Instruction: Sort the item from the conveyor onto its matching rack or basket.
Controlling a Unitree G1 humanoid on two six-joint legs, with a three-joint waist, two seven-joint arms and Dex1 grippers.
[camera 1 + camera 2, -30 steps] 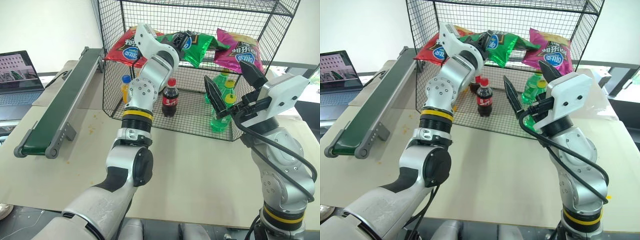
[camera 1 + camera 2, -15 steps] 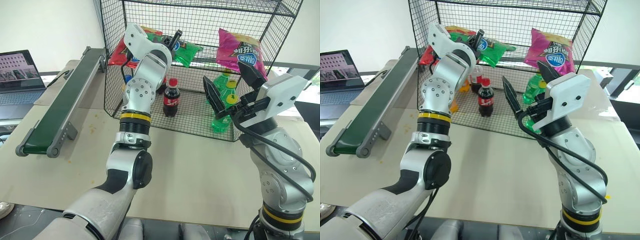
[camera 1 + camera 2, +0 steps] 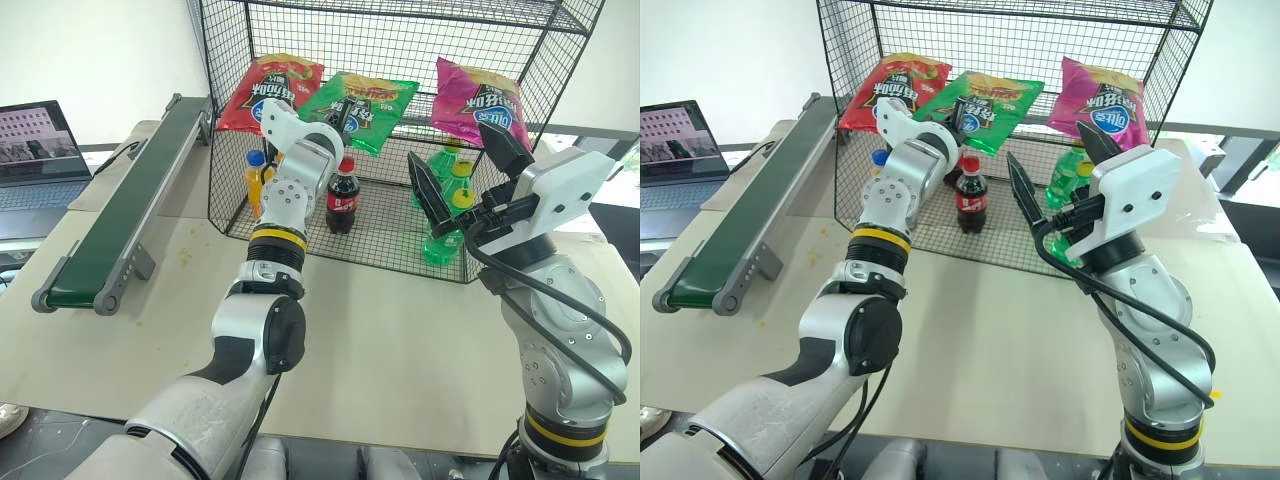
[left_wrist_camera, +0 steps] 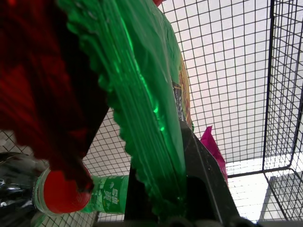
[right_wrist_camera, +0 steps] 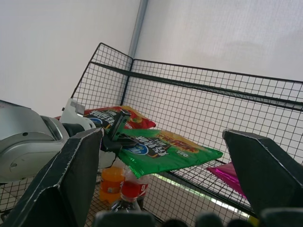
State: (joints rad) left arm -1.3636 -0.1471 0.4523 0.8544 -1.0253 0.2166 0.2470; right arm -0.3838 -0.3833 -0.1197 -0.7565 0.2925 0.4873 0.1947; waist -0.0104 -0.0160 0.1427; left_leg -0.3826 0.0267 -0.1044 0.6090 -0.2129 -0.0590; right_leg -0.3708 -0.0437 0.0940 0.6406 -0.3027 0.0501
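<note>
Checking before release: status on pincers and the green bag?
Left pincer shut on green chip bag, over the rack's upper shelf, between red bag and magenta bag. Right pincer open, empty. Nothing blocking.

Rack (image 3: pixel 520 60) behind table (image 3: pixel 400 330); 3 bags (image 3: pixel 360 100) on its upper shelf, bottles (image 3: pixel 343 195) below; conveyor (image 3: pixel 120 215) left w/ laptop (image 3: pixel 35 150).

Green chip bag (image 3: pixel 365 105) with yellow-red print sits between red bag (image 3: pixel 262 92) and magenta bag (image 3: pixel 480 103); black wire rack (image 3: pixel 400 40).
</note>
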